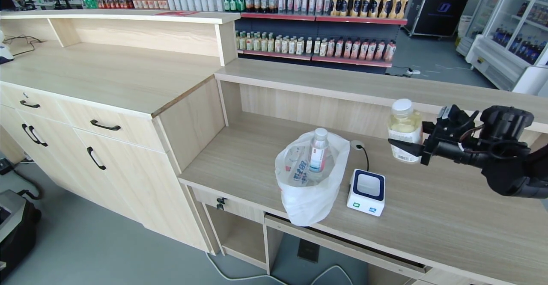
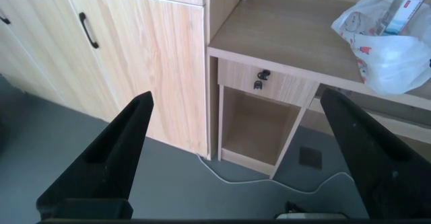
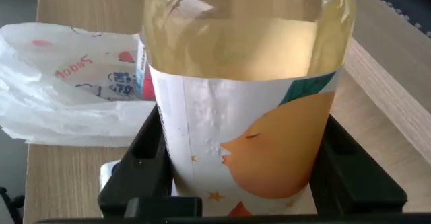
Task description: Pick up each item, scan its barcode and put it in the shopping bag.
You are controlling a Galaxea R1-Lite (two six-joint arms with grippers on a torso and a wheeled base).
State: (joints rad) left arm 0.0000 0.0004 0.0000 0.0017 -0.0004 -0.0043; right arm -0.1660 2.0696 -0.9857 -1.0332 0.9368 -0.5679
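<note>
We see our left gripper [image 2: 237, 95] spread wide, holding nothing. On the counter [image 1: 428, 221], one shopping bag [image 1: 308, 193] holds one clear bottle [image 1: 319, 150], just beside one scanner [image 1: 366, 189]. Our right gripper [image 1: 406, 146] clamps one yellow drink bottle [image 1: 404, 126] above the counter.

We see a light wooden counter [image 1: 428, 216] beneath the right claw [image 1: 404, 148], and a raised wooden desk with black-handled cabinet doors [image 1: 98, 126] well to the claw's left. Beyond the claw, red-edged store shelves of drink bottles [image 1: 317, 45] line the wall. Glass-fronted fridges [image 1: 513, 32] stand farther off to its right.
</note>
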